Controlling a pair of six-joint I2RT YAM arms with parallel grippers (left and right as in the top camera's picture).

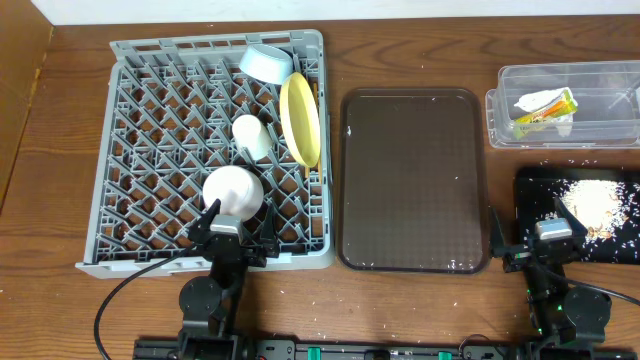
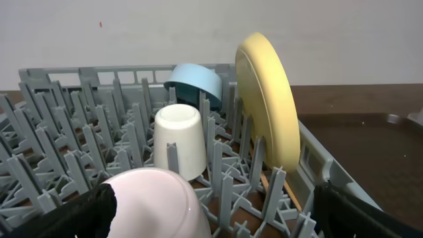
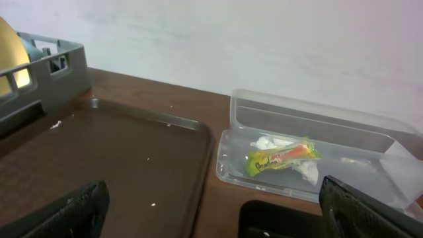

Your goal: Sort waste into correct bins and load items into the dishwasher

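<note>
The grey dishwasher rack (image 1: 150, 150) holds the light blue bowl (image 1: 266, 62), the pale yellow plate (image 1: 299, 118) on edge, the cream cup (image 1: 251, 136) mouth down and the pinkish-white bowl (image 1: 233, 190) upside down. In the left wrist view, wooden chopsticks (image 2: 277, 188) lie low in the rack beside the plate (image 2: 268, 99). My left gripper (image 1: 238, 222) is open at the rack's front edge, the pinkish-white bowl (image 2: 155, 205) just ahead near its left finger. My right gripper (image 1: 543, 232) is open and empty. The clear tub (image 1: 560, 100) holds the wrapper (image 3: 283, 157) and white paper. Crumbs (image 1: 597, 205) lie on the black tray (image 1: 540, 190).
The dark brown serving tray (image 1: 412, 180) lies between the rack and the two bins, with a few pale specks on it. A white wall stands behind the table. Cables trail from both arm bases at the front edge.
</note>
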